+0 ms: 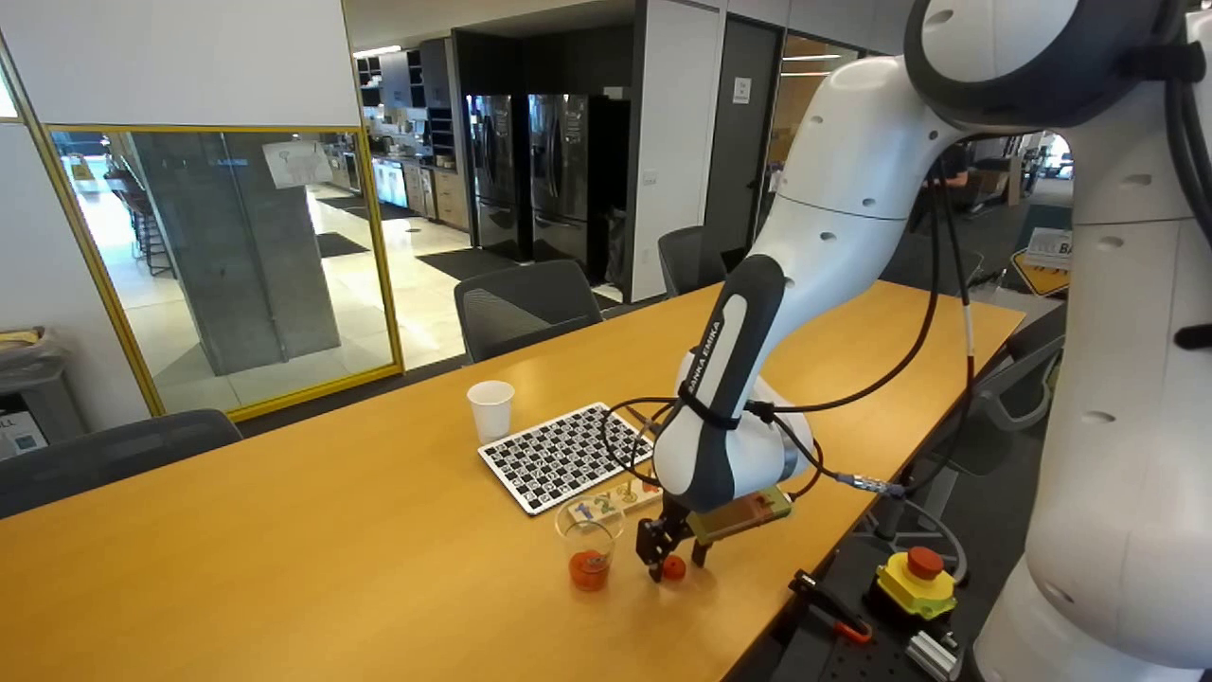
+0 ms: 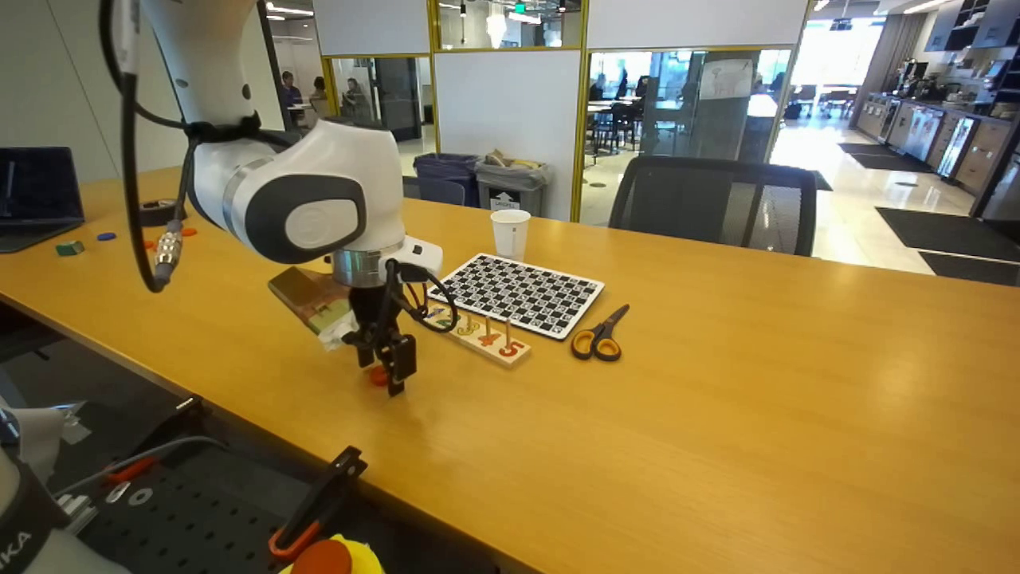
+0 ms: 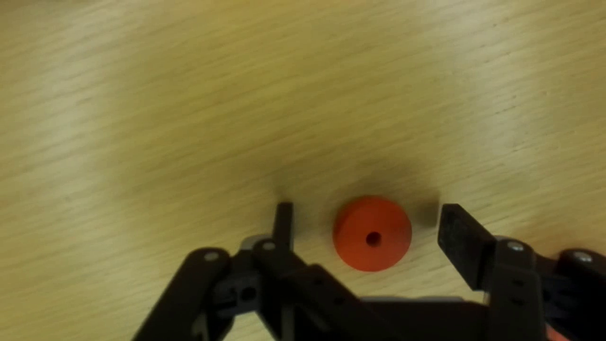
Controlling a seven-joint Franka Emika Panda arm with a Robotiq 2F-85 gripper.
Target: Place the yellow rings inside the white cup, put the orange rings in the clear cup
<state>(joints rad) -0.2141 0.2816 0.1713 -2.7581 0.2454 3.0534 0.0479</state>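
Note:
An orange ring (image 3: pixel 373 234) lies flat on the table between the fingertips of my gripper (image 3: pixel 363 215), with a gap on either side. The gripper is low over the table and open. In both exterior views the same ring (image 1: pixel 673 567) (image 2: pixel 378 375) shows between the fingers. Left of the gripper in an exterior view stands the clear cup (image 1: pixel 579 538), upright, with orange rings (image 1: pixel 589 570) at its bottom. The white cup (image 1: pixel 491 411) (image 2: pixel 510 233) stands upright at the far corner of the checkerboard; its inside is not visible. Yellow rings are hidden or out of view.
Near the gripper lie the checkerboard (image 2: pixel 518 293) and a numbered wooden peg board (image 2: pixel 490 343). Scissors (image 2: pixel 599 339) rest beside them. Farther off are a laptop (image 2: pixel 36 199), a green block (image 2: pixel 70 248) and small orange pieces (image 2: pixel 188 232). The table's edge runs close to the gripper.

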